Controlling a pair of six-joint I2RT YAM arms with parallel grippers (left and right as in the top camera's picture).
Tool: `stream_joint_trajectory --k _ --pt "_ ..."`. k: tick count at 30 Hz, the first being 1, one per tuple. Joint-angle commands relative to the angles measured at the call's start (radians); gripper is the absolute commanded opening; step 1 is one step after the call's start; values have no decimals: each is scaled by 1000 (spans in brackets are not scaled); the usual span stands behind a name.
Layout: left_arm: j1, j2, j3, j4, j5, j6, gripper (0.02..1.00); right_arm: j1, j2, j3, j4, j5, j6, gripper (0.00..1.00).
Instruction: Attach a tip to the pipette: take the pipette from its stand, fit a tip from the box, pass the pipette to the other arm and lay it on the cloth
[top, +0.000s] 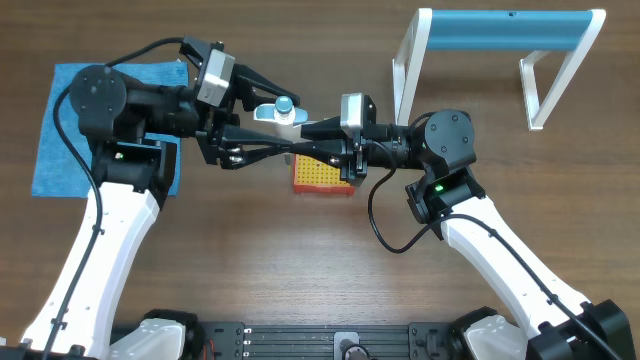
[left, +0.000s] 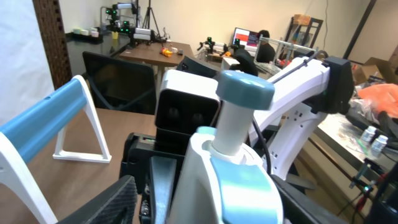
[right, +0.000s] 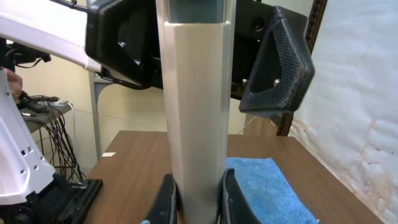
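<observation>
Right pincer (right: 198, 200) clamped, left pincer (right: 198, 56) spread wide, facing each other.

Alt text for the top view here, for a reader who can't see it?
In the middle, beside an orange tip box, the right gripper is shut on the white, blue-capped pipette, and the left gripper is open around it. A blue cloth lies at far left, and the white-and-blue stand is at the back right.

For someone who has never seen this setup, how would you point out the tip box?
On the wooden table, look midway between the blue cloth at the left and the white-and-blue stand at the far right. The tip box sits there, a small block, the only orange-and-yellow thing on the surface.
</observation>
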Motion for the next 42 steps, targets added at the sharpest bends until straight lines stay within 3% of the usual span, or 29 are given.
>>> stream_joint_trajectory --k 1,3,6,8,9,10,11,12,18,23,25,26,29,31,34,37,38,42 --pt "-27 5 13 3 -37 3 426 4 -9 13 5 10 12 77" --pt "-25 5 13 3 -45 3 226 4 -9 13 5 10 12 77" --pt "-25 5 13 3 -85 3 42 4 -9 13 5 10 12 77" --pt "-25 5 13 4 -92 4 27 4 -9 13 5 10 13 77" --pt "-25 5 13 4 -92 4 27 4 -9 13 5 10 13 143" --pt "-25 5 13 4 -92 4 27 4 -9 13 5 11 12 514" --pt "-25 5 13 4 -92 4 27 3 -9 13 5 17 12 816" --pt "-25 5 13 4 -92 4 27 0 -9 13 5 18 12 853" --pt "24 6 13 1 -102 3 25 -108 -9 13 -10 21 188 855" --pt "198 40 13 -113 -154 9 27 -217 -9 13 -292 48 137 855" --pt "251 73 13 -205 -195 61 25 -217 -9 13 -355 135 83 855" --pt "284 103 13 -337 -261 141 27 -217 -9 13 -406 191 49 855" --pt "302 150 13 -734 -587 376 27 -208 -13 13 -544 407 -32 858" --pt "303 150 13 -882 -789 414 27 -182 -45 13 -637 629 -59 860" --pt "303 150 74 -1099 -968 493 25 -131 -165 13 -841 964 -106 858" --pt "304 154 299 -1394 -1199 604 25 -88 -366 13 -1005 1284 -107 858" --pt "316 167 390 -1460 -1242 621 23 -57 -481 13 -1059 1421 -122 858" --pt "402 339 633 -1695 -1260 754 25 67 -799 8 -1318 1662 -159 858"
